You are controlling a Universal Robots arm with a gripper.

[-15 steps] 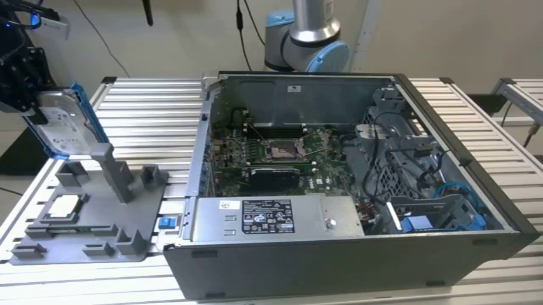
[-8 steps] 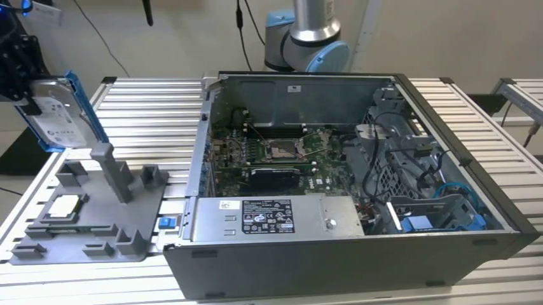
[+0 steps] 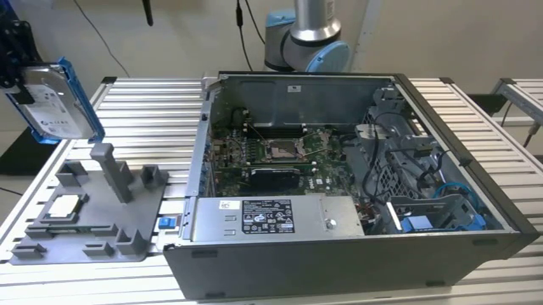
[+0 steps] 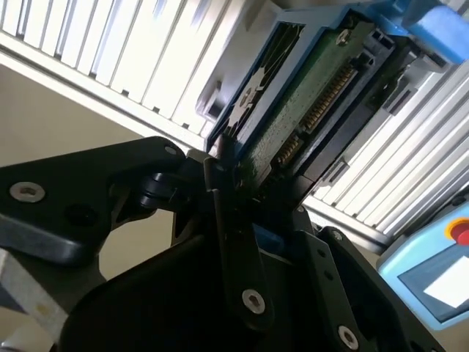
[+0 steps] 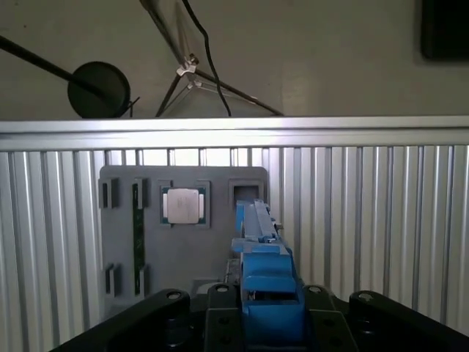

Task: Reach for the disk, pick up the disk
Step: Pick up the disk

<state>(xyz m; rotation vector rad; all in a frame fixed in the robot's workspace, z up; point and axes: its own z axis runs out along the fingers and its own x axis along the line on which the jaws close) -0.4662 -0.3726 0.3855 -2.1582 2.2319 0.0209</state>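
Note:
The disk (image 3: 55, 105), a silver drive with a white label in a bright blue bracket, hangs upright in the air at the exterior view's far left, above the table. My gripper (image 3: 17, 73) is shut on its upper edge. In the second wrist view the disk (image 4: 308, 95) shows its green circuit board, with the black fingers (image 4: 220, 183) clamped on its near end. The first wrist view looks along the disk's blue bracket edge (image 5: 260, 257), held between the gripper's (image 5: 256, 312) black fingers.
Below the disk lies a grey fixture plate (image 3: 110, 222) with upright posts and a small square silver chip (image 3: 63, 206). An open computer case (image 3: 357, 267) with a grey metal box (image 3: 271, 216) takes up the middle of the slatted table (image 3: 152, 108). The arm's base (image 3: 306, 38) stands behind.

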